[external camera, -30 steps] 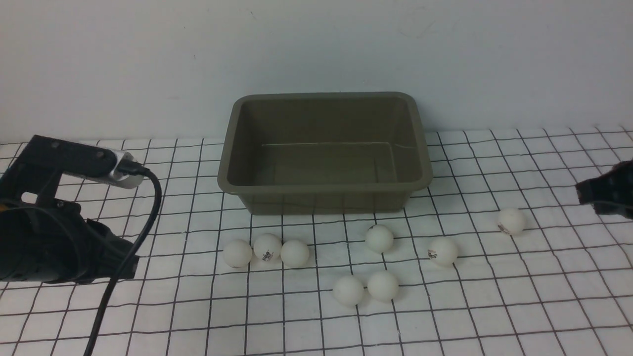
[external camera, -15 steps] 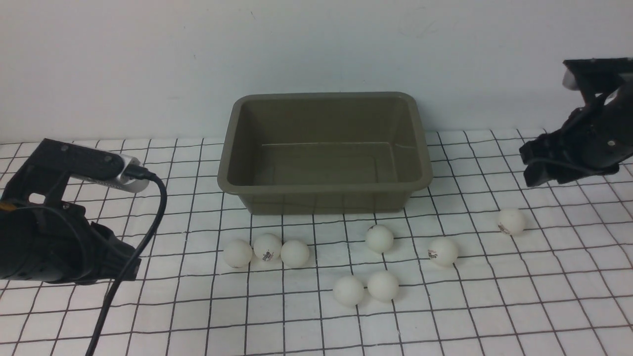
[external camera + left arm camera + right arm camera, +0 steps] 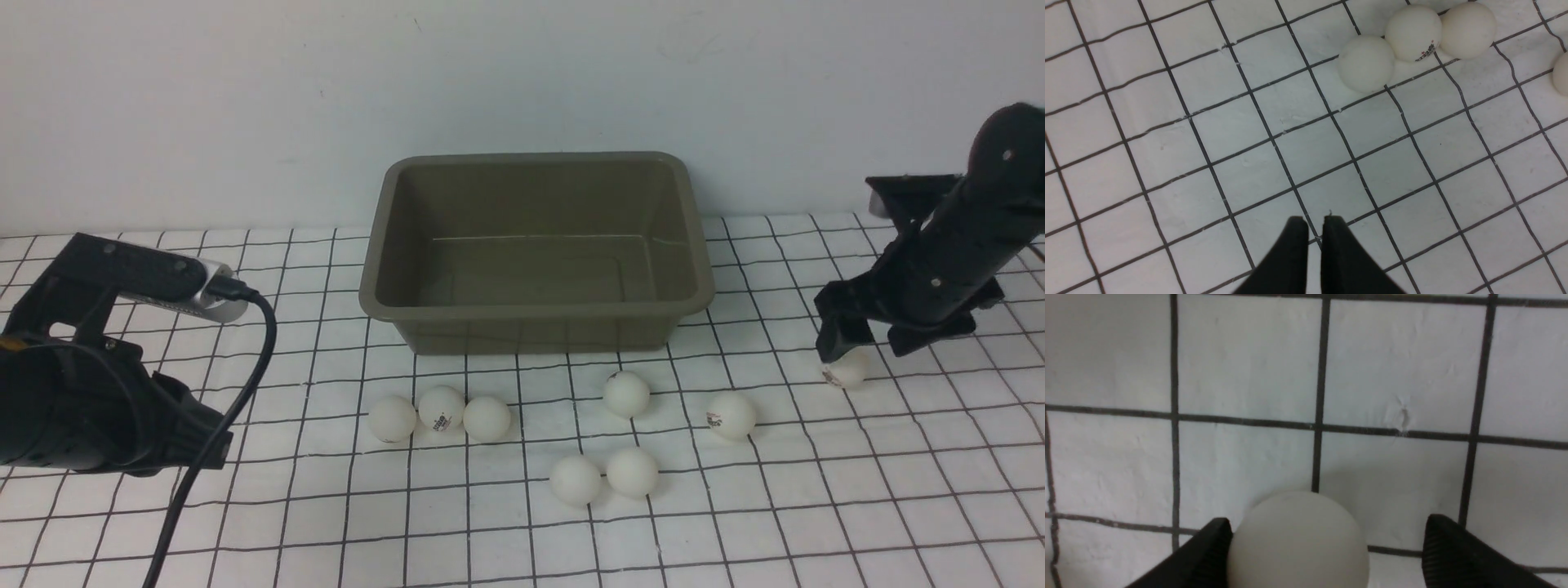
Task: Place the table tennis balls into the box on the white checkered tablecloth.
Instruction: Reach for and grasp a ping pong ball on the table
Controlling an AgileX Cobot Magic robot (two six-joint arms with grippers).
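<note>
The table tennis balls were eight small matte white spheres, a few carrying a small dark printed logo. All of them lay in front of the box on the white checkered tablecloth, a slightly wrinkled white cloth ruled with a thin black grid. The box was a rectangular olive-brown tub with rounded corners, a flared rim and sloping sides, standing on the cloth near the pale wall. Three balls sat touching in a row toward the left, and a close pair lay nearest the camera. Two single balls lay nearer the box's front right, and the rightmost ball lay apart from the others. The right tool stood wide over that rightmost ball. The ball sat low between its black fingers, close against one finger and clearly apart from the other, not gripped. The left tool was narrowed to a thin slit with nothing in it, above the cloth near the row of three. A second earlier the right arm had been only a dark shape at the right edge of the front view. Half a second before it had stood higher at the right, and since then it had come down over the rightmost ball. The left arm had shifted only slightly, and the balls and the box had kept their places.
</note>
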